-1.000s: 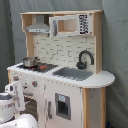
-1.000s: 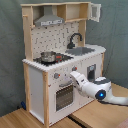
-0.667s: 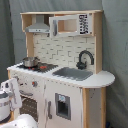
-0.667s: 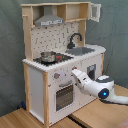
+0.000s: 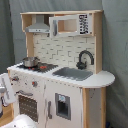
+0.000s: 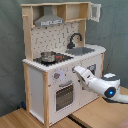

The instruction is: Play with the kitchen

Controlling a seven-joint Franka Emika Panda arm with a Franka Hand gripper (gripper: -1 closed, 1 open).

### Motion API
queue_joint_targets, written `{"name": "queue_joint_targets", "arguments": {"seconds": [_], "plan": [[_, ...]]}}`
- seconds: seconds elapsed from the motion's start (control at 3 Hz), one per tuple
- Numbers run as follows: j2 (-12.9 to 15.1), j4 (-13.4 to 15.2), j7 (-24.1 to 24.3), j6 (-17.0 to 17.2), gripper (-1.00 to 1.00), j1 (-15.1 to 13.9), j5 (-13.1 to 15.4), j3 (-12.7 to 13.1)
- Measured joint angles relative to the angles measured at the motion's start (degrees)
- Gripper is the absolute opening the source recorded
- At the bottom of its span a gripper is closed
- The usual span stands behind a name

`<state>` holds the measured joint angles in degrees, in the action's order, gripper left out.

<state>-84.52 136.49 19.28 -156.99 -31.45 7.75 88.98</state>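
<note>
Tall white and light-wood toy play kitchen (image 6: 60,60) stands upright on the wooden floor against a grey curtain, in both exterior views. Grey hood (image 6: 49,21) up top, black curved faucet (image 5: 85,57) over the grey sink (image 5: 74,73), small steel pot (image 6: 48,56) on the black stovetop (image 5: 40,66).

White robot arm (image 6: 102,86) reaches in from the second exterior view's right, wrist pointed at the front panel. Gripper (image 6: 75,70) sits just beside the knob row (image 6: 59,76), above the windowed oven door (image 6: 63,96).

Change over the last second: clear. In the second exterior view the arm has moved up and to the right, away from the panel. In the first exterior view the arm stays at the first exterior view's left edge, only a white link (image 5: 6,89) showing, clearly shifted left and up. Kitchen parts unchanged: pot in place, oven door closed, upper cabinet door (image 6: 95,11) open as before.

Claw state: open. Fingers face the panel, and contact with a knob isn't confirmable.

Read: this looks like a retreat from the kitchen front, nothing manipulated yet. Next move likely needs fine alignment on a small knob; risk is pushing the light kitchen backwards instead of turning anything.
</note>
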Motion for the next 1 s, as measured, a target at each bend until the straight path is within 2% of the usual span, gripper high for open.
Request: {"name": "queue_joint_targets", "arguments": {"seconds": [0.33,0.67,1.0], "plan": [[-0.2,-0.4,-4.6,1.7,1.00,3.1,1.0,-1.7],[-0.5,-3.0,-9.5,2.6,1.00,3.6,2.8,-1.8],[-0.5,-5.8,-14.9,3.0,1.00,2.7,3.9,-1.9]]}}
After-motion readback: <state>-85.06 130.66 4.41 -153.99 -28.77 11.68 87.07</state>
